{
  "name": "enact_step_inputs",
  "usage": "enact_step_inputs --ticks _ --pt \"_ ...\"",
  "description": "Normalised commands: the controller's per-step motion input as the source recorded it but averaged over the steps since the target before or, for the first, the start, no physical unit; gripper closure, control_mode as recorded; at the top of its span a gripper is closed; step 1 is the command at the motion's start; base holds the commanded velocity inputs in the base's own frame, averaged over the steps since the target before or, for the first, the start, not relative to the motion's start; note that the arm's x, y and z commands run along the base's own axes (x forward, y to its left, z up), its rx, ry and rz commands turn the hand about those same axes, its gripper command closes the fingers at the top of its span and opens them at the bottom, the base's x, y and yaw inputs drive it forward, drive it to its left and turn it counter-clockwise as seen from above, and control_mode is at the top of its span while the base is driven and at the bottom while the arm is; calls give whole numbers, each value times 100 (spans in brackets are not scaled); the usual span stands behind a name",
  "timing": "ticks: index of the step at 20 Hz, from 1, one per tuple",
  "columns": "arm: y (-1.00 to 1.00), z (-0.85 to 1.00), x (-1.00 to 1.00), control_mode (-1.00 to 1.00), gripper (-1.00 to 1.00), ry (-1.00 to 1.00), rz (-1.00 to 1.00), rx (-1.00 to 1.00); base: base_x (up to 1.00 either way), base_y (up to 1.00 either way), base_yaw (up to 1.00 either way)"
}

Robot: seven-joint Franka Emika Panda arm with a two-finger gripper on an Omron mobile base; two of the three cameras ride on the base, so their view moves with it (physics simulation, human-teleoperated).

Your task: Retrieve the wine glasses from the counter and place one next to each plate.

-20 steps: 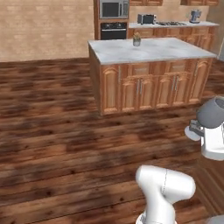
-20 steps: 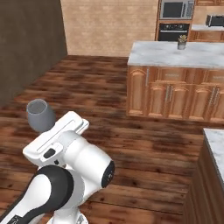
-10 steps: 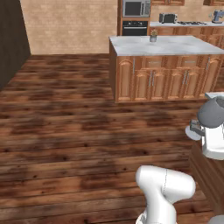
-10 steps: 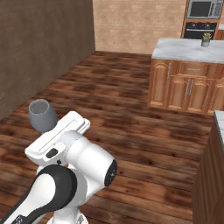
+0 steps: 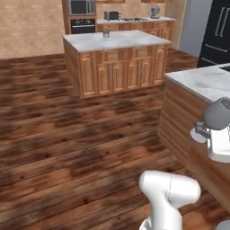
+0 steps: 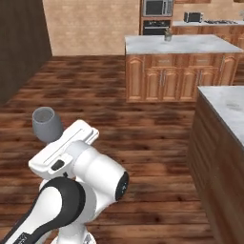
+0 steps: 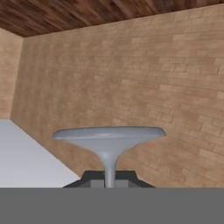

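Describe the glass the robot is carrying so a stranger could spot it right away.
Find the white arm in the foreground of the wooden-floored kitchen. At its hand, the gripper is shut on the stem of a grey translucent wine glass. A small potted plant stands far off on the island counter.

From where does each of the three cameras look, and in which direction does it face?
Left base view: behind the arm's left, facing the kitchen island; white arm at lower right.
Right base view: behind its right, facing the same island; arm at lower left, carrying the wine glass.
Hand view: along the gripper, at the glass foot and a tiled wall.
Both base views share island and glass.
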Motion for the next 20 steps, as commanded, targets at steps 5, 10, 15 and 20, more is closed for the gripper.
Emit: enact_step_inputs --ticks 5,10,15,20 --pt "0 0 0 100 100 0 0 0 -100 -81 -22" --pt "0 0 0 100 100 0 0 0 -79 -100 20" --pt "0 0 0 100 100 0 0 0 -22 -100 48" --pt "0 0 0 100 100 0 0 0 -33 -100 41"
